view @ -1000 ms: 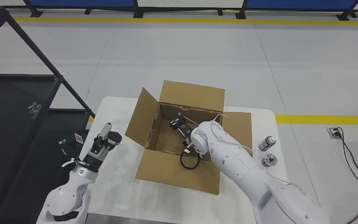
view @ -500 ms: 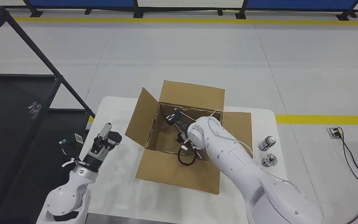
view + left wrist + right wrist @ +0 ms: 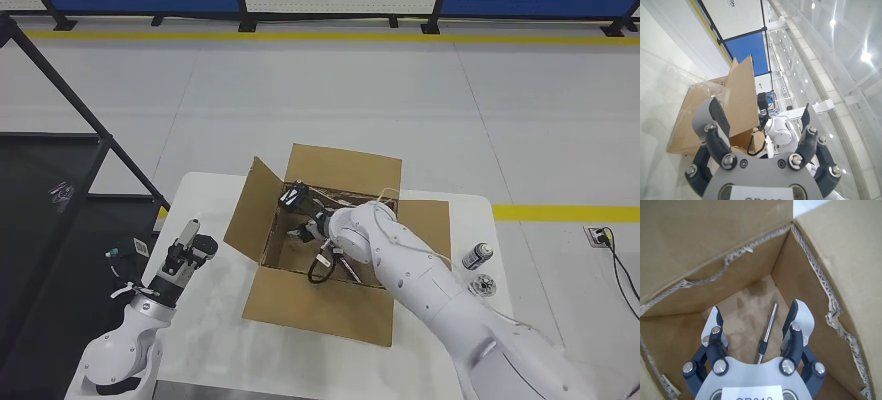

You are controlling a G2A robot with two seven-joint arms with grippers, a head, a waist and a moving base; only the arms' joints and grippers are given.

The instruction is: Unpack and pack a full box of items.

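2 grippers, both spread wide and empty. My right gripper (image 3: 756, 305) hangs inside the box (image 3: 320, 305), over a rod (image 3: 770, 323) lying on its floor. My left gripper (image 3: 760, 103) hovers at the box's 9 o'clock; a can (image 3: 478, 255) stands at 3 o'clock.

The table (image 3: 210, 330) is viewed steeply from above the arms, from well off, with the open cardboard box (image 3: 320, 300) near the middle. The left wrist view is taken from low over the table, past the left gripper (image 3: 761, 106), and is tilted up toward the box's outer wall, a raised flap (image 3: 742, 94) and the ceiling (image 3: 829, 56). The right wrist view is taken past the right gripper (image 3: 756, 307), close inside the box, aimed down into a corner. The box is shared by all three views, and the right arm (image 3: 400, 260) by the top and left wrist views.
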